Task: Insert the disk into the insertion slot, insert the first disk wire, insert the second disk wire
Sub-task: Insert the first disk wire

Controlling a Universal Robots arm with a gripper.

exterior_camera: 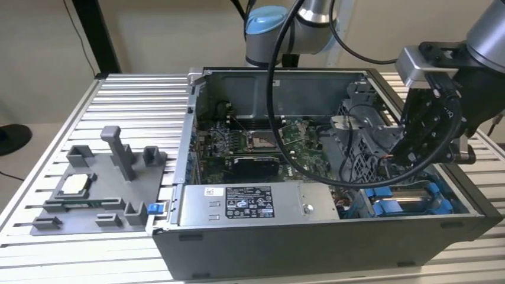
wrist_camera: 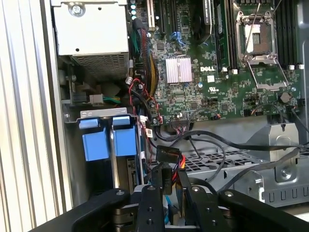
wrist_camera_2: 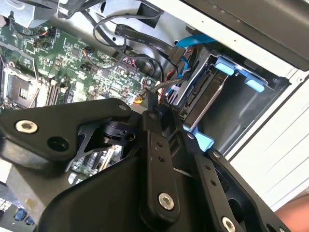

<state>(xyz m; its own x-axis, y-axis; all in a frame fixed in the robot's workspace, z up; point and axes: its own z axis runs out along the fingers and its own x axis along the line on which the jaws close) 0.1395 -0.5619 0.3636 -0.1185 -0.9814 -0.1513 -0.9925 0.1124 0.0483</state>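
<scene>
Second wrist view puts the disk [wrist_camera_2: 202,96] on edge inside the insertion slot [wrist_camera_2: 246,113], a grey bay in a corner of the computer case [exterior_camera: 316,248]. It is clipped in its blue carrier frame [wrist_camera_2: 226,65], so the first step looks done. The drive's long axis runs along the bay, and its nearer short end points back toward the tool [wrist_camera_2: 158,110], which sits just beside that end. Whether anything is plugged into that end cannot be told.

The tool is closed on the disk wire [wrist_camera: 168,155], a black plug trailing red, yellow and orange leads. In the first wrist view the plug stands pinched between the two fingers [wrist_camera: 155,186] and pokes out just past their tips. The blue carrier tabs [wrist_camera: 124,141] lie close alongside, between the plug and the case wall.

By this reading, seating the wire depends on one offset. The disk's near end lies just to the side of the plug, toward the outer wall, and the plug does not touch it.

In the exterior view the tool [exterior_camera: 394,158] hangs low inside the case. The blue carrier [exterior_camera: 398,207] is below it. The power-supply box [exterior_camera: 252,204] sits further toward that view's left, and the motherboard [exterior_camera: 261,142] lies behind. The case rests on a ribbed metal desk [exterior_camera: 134,100].
</scene>
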